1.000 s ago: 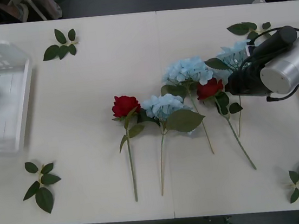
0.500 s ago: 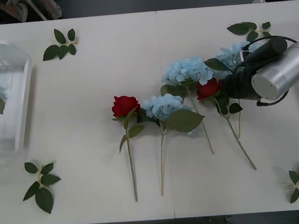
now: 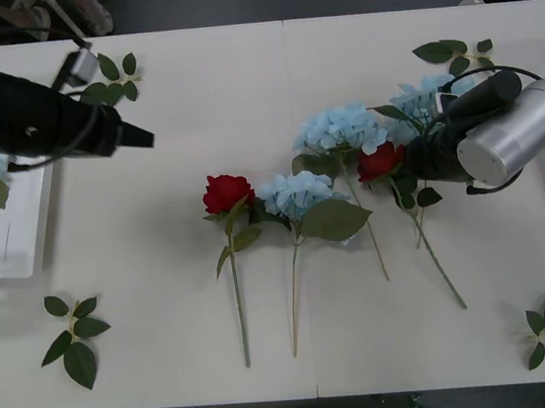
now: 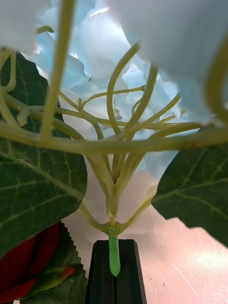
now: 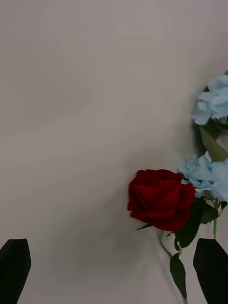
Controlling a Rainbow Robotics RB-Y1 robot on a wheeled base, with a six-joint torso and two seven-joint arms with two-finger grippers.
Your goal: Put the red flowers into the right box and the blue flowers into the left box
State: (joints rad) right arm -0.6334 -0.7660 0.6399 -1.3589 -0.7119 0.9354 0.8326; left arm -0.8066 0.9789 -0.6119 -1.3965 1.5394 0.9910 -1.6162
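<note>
The left gripper [image 3: 145, 138] hung spread and empty just beyond the left box [image 3: 6, 259]; a red rose [image 3: 227, 191] lay ahead of it. The right gripper [image 4: 114, 273] was clamped on a blue hydrangea's stem [image 4: 114, 254], another rose [image 3: 381, 162] touching alongside

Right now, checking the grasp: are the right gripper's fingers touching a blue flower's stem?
Touching: right wrist view shows the right gripper shut on the blue flower's stem.
</note>
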